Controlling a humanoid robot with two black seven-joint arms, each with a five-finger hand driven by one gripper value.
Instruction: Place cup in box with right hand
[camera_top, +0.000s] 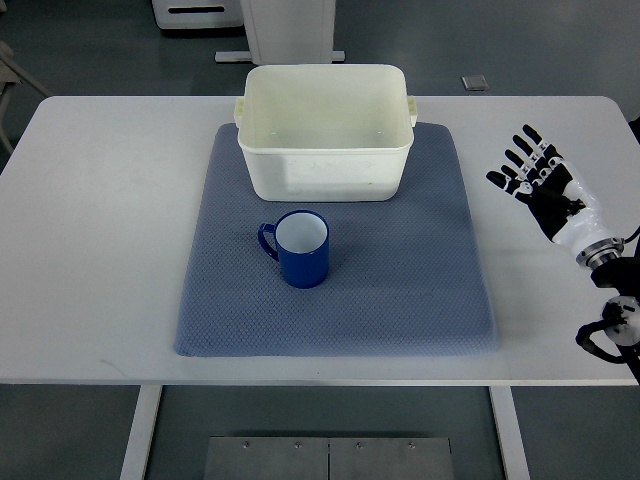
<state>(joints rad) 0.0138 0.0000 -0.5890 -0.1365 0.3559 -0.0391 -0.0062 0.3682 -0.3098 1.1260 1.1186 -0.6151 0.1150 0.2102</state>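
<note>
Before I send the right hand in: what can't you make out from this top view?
- Cup: its far outer wall and base, hidden by its own body.
- Box: near inner wall foreshortened; the marks on its floor are too faint to identify.
- Right hand: palm side faces away; the arm is cut off by the right edge.
- Left hand: out of frame.

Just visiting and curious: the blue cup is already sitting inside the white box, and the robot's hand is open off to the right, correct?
Not quite. The top view shows the blue cup standing upright on the blue mat, in front of the empty white box, not inside it. The right hand is indeed open, off to the right.
</note>
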